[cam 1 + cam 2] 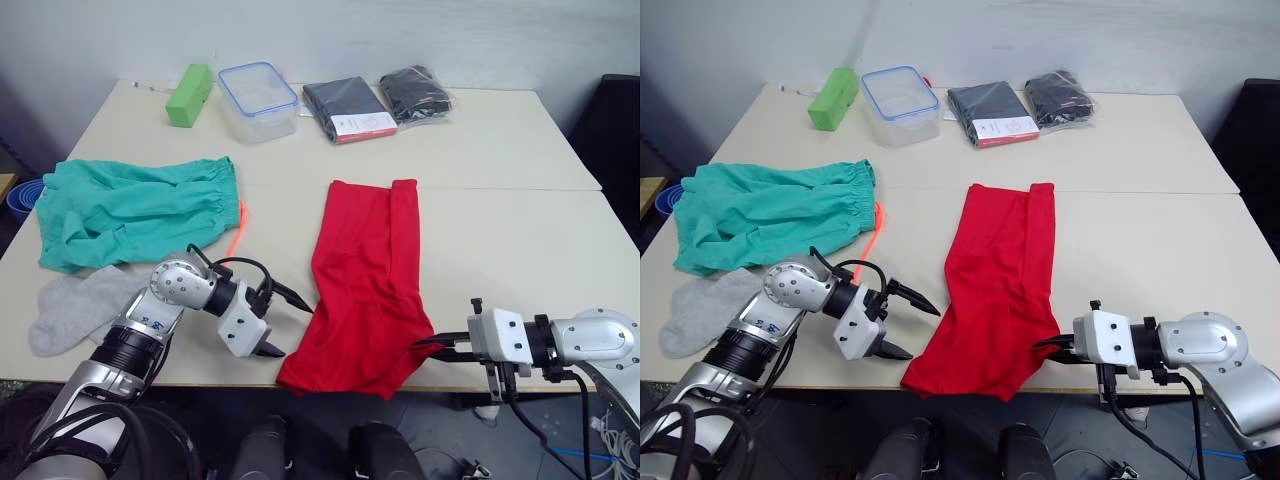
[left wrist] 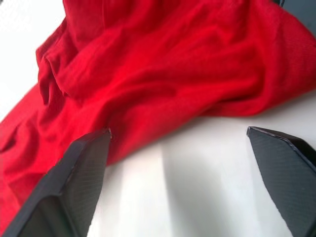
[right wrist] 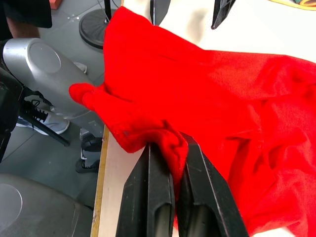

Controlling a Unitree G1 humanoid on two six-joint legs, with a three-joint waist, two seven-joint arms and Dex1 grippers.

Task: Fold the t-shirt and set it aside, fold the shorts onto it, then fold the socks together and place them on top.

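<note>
in the left eye view the t-shirt [image 1: 365, 285] lay as a long folded strip at lower centre of the desk [image 1: 520, 250], the shorts [image 1: 130, 210] at middle left and the socks [image 1: 80, 305] below them at lower left. the left tool [image 1: 278, 320] sat spread wide just left of the shirt's hem. in the right wrist view the right tool [image 3: 178, 163] was pinched narrow on a bunched red edge.

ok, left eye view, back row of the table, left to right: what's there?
Green block → clear container with a blue rim → flat black packaged garment with a white-and-red label → second black packaged garment.
</note>
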